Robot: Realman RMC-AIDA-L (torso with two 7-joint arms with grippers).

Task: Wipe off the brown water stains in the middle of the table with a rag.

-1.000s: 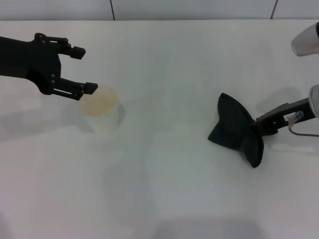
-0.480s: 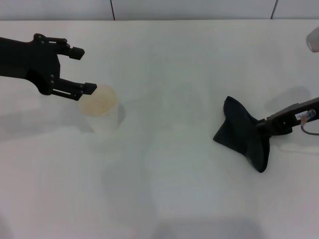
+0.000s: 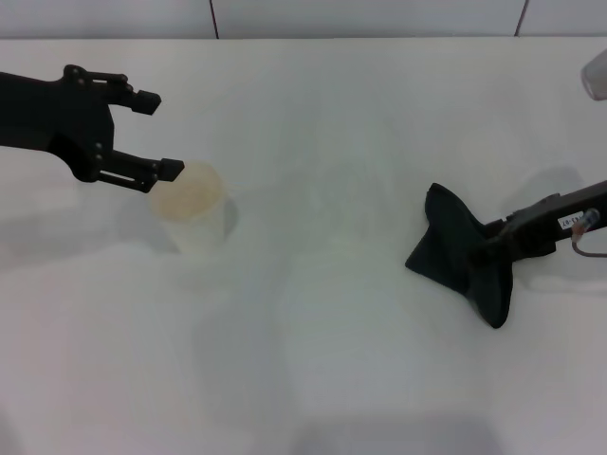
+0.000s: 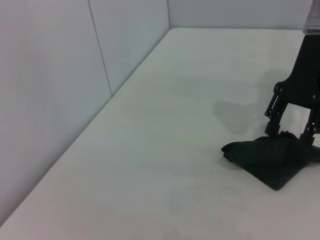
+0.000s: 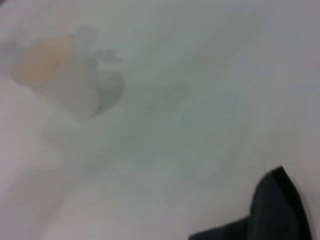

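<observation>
Resting on the white table (image 3: 313,379) at the right of the head view, the dark rag (image 3: 465,254) lies crumpled with its pointed folds spread, and the right gripper (image 3: 495,248) is opening at its right edge, the arm reaching in from the right border. In the left wrist view the same rag (image 4: 272,160) sits flat under that gripper's fingers (image 4: 272,117). At the upper left the left gripper (image 3: 152,133) hangs with its fingers spread wide and grasping nothing, its lower fingertip just beside the rim of a translucent cup (image 3: 193,216) with a brownish inside. No brown stain shows on the tabletop
</observation>
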